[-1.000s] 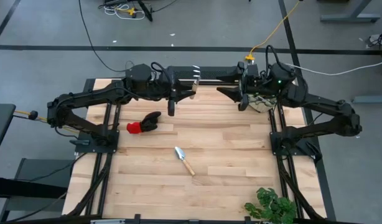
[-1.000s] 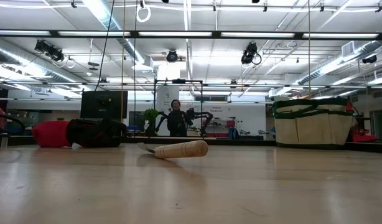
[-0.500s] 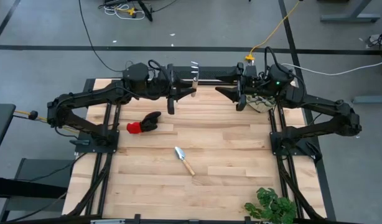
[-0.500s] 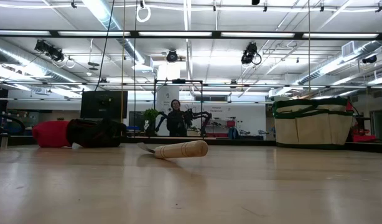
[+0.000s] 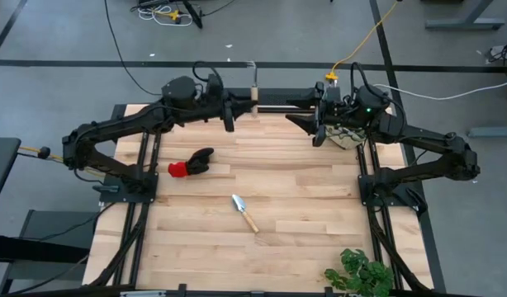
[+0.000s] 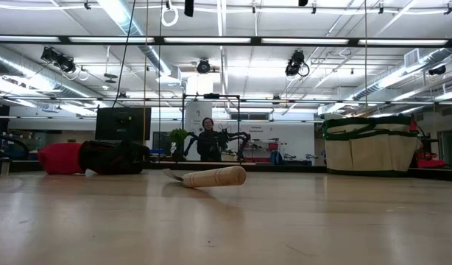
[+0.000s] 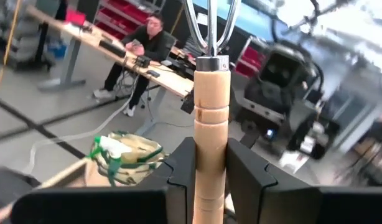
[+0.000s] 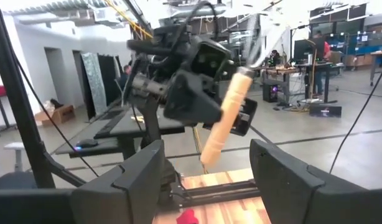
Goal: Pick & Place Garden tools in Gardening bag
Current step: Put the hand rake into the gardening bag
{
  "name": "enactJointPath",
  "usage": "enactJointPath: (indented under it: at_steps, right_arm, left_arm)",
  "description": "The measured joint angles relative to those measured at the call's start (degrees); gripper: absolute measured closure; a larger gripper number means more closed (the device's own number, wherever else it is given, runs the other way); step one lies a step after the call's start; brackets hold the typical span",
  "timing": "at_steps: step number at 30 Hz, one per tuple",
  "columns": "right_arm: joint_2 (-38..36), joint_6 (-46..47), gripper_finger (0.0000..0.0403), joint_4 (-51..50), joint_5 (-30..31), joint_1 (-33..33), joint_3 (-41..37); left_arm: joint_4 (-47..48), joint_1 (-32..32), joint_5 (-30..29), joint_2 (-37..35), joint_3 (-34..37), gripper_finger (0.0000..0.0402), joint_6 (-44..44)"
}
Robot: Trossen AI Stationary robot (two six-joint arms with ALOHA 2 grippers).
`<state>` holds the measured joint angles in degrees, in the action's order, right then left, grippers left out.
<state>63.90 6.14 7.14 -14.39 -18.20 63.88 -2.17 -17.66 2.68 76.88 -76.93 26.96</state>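
The left gripper (image 7: 211,180) pinches the rake (image 7: 211,118) short of the bag (image 7: 125,157), the right gripper (image 8: 206,180) spread beside it, while the trowel (image 5: 244,212) and glove (image 5: 190,163) lie well away.

Robotics lab in a big industrial hall

Ducts (image 6: 34,62) and strip lights (image 6: 130,18) are running overhead; beyond the wooden table (image 5: 303,190), a person (image 7: 141,53) is sitting at a long desk (image 7: 85,37), with red shelving (image 7: 119,12) standing behind that desk.

Both arms are matte black, chunky jointed links with black cables looped over the wrists. Right arm (image 5: 419,153) has a tiny green light glowing; left arm (image 5: 113,132) looks identical otherwise.
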Motion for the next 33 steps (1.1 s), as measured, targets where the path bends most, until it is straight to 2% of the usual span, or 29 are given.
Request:
enactJointPath:
  at_steps: [9,11,16,20,25,33]
  right_arm:
    - [0.0,-11.3,0.0163,-2.0,3.5,0.0,0.0]
    - [0.0,-15.2,0.0163,-2.0,3.8,0.0,0.0]
    - [0.0,-30.0,0.0163,-2.1,5.1,1.0,0.0]
    - [0.0,-42.5,0.0163,-3.3,5.5,2.6,0.0]
    - [0.0,-54.0,0.0163,-7.6,12.8,4.7,0.0]
    - [0.0,-79.4,0.0163,-10.6,24.5,8.9,0.0]
  left_arm:
    - [0.8,-1.8,3.3,0.2,0.0,0.0330,14.2]
    - [0.7,-1.8,5.7,0.8,0.0,0.0330,17.4]
    - [0.2,-1.6,13.6,3.4,0.1,0.0330,24.0]
    - [-0.3,-1.0,16.1,5.2,0.1,0.0329,26.8]
    - [-0.8,-1.1,17.0,5.7,0.1,0.0322,28.9]
    - [-0.9,-1.0,16.6,5.7,0.1,0.0332,29.5]
